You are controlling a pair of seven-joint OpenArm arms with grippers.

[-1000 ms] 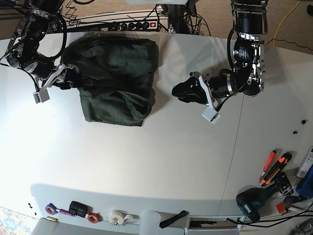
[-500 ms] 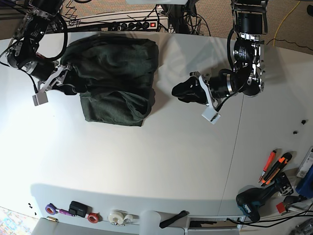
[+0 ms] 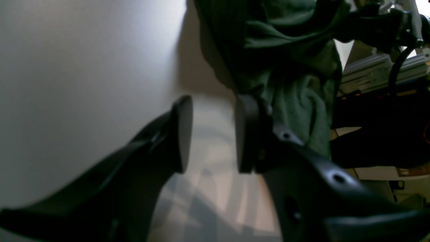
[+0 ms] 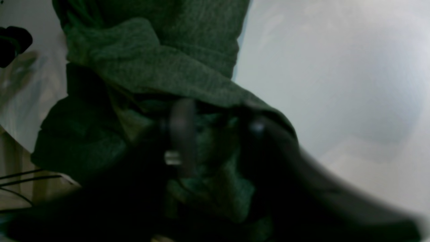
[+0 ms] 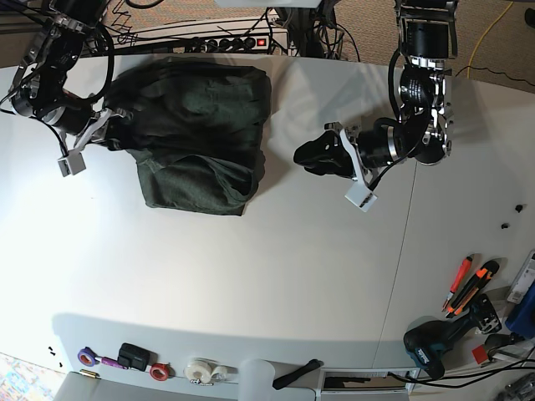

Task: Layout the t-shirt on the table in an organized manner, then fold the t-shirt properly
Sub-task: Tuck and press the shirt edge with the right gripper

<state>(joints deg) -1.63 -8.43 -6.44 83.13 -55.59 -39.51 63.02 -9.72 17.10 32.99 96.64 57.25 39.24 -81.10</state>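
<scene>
The t-shirt is bunched on the table; its edge is below the closing right gripper. The left gripper is held part-open w/ nothing between jaws, just beside the shirt's other side.

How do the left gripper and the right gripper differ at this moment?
The left gripper is open with nothing between its jaws; the right gripper is closing with folds of the t-shirt bunched below its jaws. The left gripper hangs above bare table beside the t-shirt; the right gripper is above the t-shirt's opposite edge. Both have dark fingers.
</scene>
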